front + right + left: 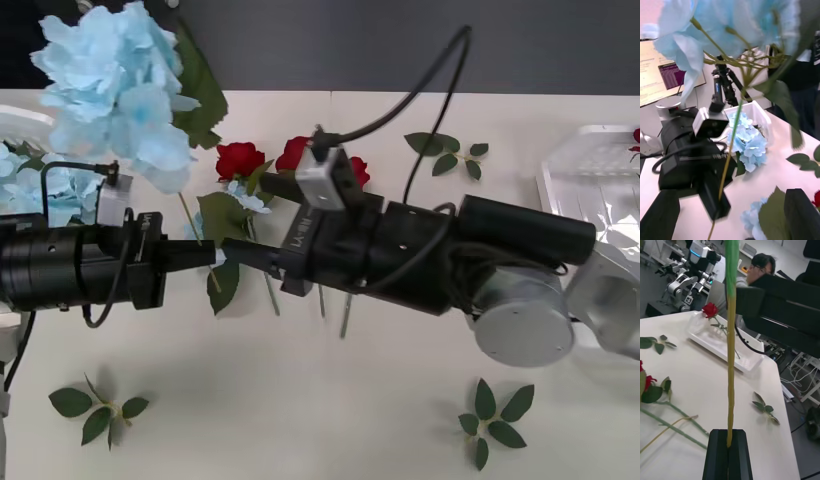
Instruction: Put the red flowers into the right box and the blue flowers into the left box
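My left gripper (pixel 203 255) (pixel 729 438) is shut on the thin stem (pixel 730 390) of a blue flower (pixel 115 90), whose big pale head stands up above the table. The right gripper (pixel 232 250) (pixel 730 210) is open, tip to tip with the left one, its fingers (pixel 801 212) on either side of that stem without touching it. Three red flowers (pixel 240 158) lie mid-table behind the grippers, next to a small blue flower (pixel 245 196). The left box (pixel 758 112) holds blue flowers (pixel 748 144). The right box (pixel 590 180) (pixel 720 341) holds one red rose (pixel 710 310).
Loose green leaf sprigs lie at the front left (pixel 95 410), the front right (pixel 495 420) and the back (pixel 445 155) of the white table. Bare stems (pixel 345 315) lie under the right arm. A person sits beyond the table's end in the left wrist view.
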Robot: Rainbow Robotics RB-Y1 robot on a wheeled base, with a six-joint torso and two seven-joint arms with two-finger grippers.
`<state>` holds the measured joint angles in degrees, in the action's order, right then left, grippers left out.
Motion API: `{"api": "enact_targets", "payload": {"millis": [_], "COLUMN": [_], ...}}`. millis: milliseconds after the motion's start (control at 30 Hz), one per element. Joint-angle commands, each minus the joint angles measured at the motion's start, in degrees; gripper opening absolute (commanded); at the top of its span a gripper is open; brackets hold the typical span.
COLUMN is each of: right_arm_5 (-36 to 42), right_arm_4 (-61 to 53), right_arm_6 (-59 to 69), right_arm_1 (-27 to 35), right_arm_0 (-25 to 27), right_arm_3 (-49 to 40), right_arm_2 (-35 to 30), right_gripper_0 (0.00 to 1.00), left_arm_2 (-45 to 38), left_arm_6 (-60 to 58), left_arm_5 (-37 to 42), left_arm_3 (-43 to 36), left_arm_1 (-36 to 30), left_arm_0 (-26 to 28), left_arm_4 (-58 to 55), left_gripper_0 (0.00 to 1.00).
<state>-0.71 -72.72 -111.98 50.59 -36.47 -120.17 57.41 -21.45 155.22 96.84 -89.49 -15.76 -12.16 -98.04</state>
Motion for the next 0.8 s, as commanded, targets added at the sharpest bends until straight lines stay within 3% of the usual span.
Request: {"api": "enact_targets", "payload": {"millis": [33, 267, 333, 567, 800], "right_arm_5": [0.5, 17.7, 23.7, 42.6, 59.7], "right_arm_4": [0.2, -1.3, -2.7, -12.8, -11.5], "right_arm_6": [-1.4, 1.4, 3.8, 12.0, 34.0], "right_arm_1": [4.4, 6.3, 5.6, 2.1, 1.4], "right_arm_0": [10.0, 30.8, 33.9, 36.3, 30.0], "right_arm_3": [-7.8, -20.0, -22.0, -22.7, -23.3], "right_arm_2": [-7.3, -31.2, -37.0, -51.8, -56.3], "right_gripper_0": [0.82, 0.82, 0.82, 0.82, 0.82], "left_arm_2": [-3.1, -7.5, -9.5, -16.2, -22.9], "left_arm_6": [-0.2, -8.6, -11.2, -18.5, -25.8], "left_arm_5": [-1.4, -8.7, -11.5, -18.6, -24.6], "left_arm_3": [-4.4, -14.1, -16.3, -19.4, -19.5], "left_arm_1": [-4.3, -11.0, -12.4, -15.6, -16.1], "left_arm_0": [3.2, 11.4, 13.8, 20.2, 23.1], "left_arm_4": [-0.7, 0.7, 1.7, 7.1, 16.6], "left_gripper_0": [0.00, 0.00, 0.00, 0.00, 0.00]}}
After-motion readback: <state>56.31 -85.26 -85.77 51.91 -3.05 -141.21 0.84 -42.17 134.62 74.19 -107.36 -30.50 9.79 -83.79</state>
